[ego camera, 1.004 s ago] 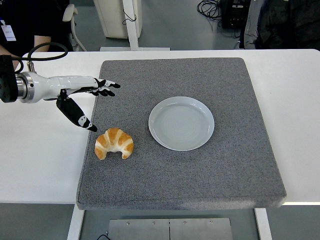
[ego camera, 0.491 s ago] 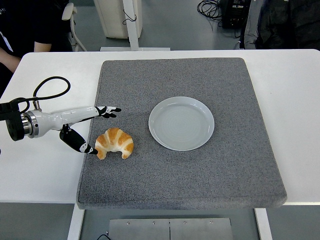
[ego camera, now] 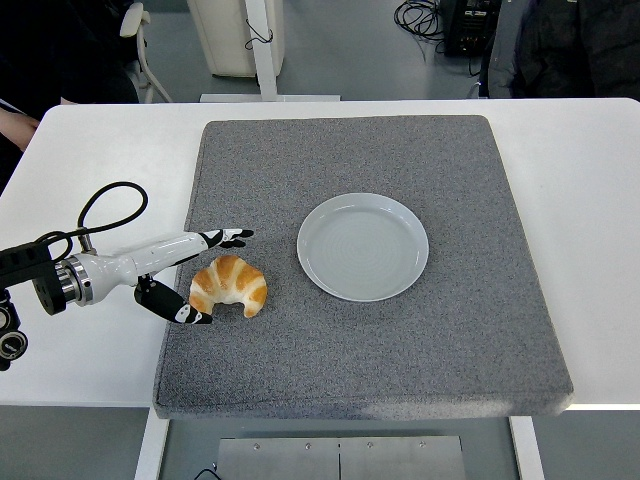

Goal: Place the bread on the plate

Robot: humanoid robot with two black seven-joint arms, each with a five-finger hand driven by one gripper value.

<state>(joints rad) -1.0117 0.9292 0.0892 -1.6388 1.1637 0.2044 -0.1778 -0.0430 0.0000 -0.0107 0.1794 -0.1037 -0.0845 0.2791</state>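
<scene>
Lower and closer than half a second earlier, the left hand point(ego camera: 205, 275) had come down toward the near edge of the table point(ego camera: 560, 160) and now bracketed the bread point(ego camera: 229, 285). Its fingers point(ego camera: 228, 237) stretched out at about eleven o'clock of the bread, just above the far side of it, while the thumb point(ego camera: 180, 310) reached in at about eight o'clock, just beside the bread's left tip. The hand was spread wide and held nothing; whether any digit touched the crust could not be told. The white forearm ran back toward nine o'clock, ending at a black cuff with a looped black cable over the bare table.

The bread had not shifted between frames. It was a croissant, curved like a crescent with both tips pointing toward the near edge, golden brown on its ridges and paler, almost cream, in the bands between them. It lay on the grey mat point(ego camera: 400, 370), near the mat's left edge and in its near half.

The plate point(ego camera: 362, 247), round and pale blue-grey with a shallow rim, sat on the mat at about two o'clock of the bread, apart from it. The mat covered the middle of the white table. A person's dark sleeve point(ego camera: 40, 60) showed at the far left corner.
</scene>
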